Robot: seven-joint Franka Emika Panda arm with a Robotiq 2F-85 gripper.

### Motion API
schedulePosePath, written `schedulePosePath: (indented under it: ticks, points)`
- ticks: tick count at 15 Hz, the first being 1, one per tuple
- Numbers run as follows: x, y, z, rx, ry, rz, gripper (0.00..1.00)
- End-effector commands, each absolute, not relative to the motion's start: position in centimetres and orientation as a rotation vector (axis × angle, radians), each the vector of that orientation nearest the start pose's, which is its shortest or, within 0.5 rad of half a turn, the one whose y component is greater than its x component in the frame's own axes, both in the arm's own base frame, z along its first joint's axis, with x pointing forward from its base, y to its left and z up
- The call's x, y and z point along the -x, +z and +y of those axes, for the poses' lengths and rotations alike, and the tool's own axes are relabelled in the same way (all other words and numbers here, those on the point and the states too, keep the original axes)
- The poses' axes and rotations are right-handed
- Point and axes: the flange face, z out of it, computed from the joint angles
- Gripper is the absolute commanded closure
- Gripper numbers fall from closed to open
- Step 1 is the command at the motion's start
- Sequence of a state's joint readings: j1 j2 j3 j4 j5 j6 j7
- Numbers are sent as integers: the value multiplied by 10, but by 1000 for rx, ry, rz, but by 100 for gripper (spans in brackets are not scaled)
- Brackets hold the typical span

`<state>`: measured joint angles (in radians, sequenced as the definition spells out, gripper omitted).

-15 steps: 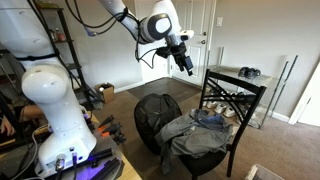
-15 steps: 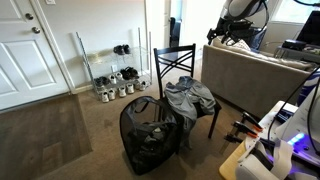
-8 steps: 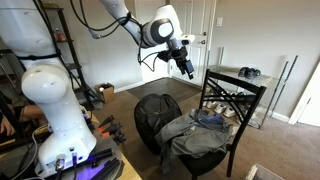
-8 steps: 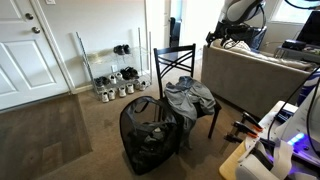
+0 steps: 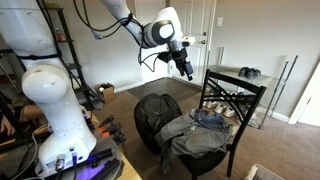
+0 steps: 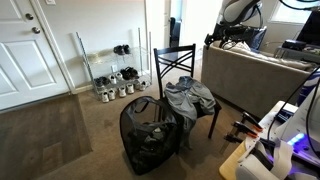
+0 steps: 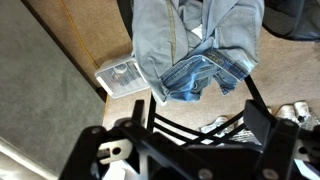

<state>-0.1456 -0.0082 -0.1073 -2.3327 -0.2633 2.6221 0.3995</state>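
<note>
The jeans lie in a heap on the seat of the chair (image 5: 238, 95), whose back is the thing nearest the gripper (image 5: 186, 68), though well apart from it. In the wrist view they show as pale blue denim, with a darker crumpled fold near the middle and one part hanging over the seat edge toward the carpet (image 7: 50, 60). The black crossed bars of the chair back run just below them in that view. In both exterior views the jeans lie mixed with a grey garment (image 5: 195, 142) that droops off the front of the seat.

The gripper hangs high in the air above the chair, tilted downward. Its jaws are spread wide with nothing between them, and it touches nothing.

A clear plastic bin (image 7: 125, 77) lies on the carpet just beside the hanging denim. A black mesh hamper (image 6: 150, 135) stands on the floor touching or just beside the chair, with dark cloth inside. A rack (image 6: 112, 72) carrying shoes (image 6: 118, 88) stands against the wall behind the chair. A couch (image 6: 262, 78) sits to one side, and a white door (image 6: 25, 50) is shut at the far end of the room.
</note>
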Motion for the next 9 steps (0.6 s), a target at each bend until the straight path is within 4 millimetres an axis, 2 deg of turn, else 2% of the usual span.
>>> schedulePosePath:
  ticks: [1,5,9]
  points:
    - [-559,338,-127,3139,-332,634,0]
    - [-604,299,-134,3074,-152,572,0]
    - [-640,269,-145,3035,-28,536,0]
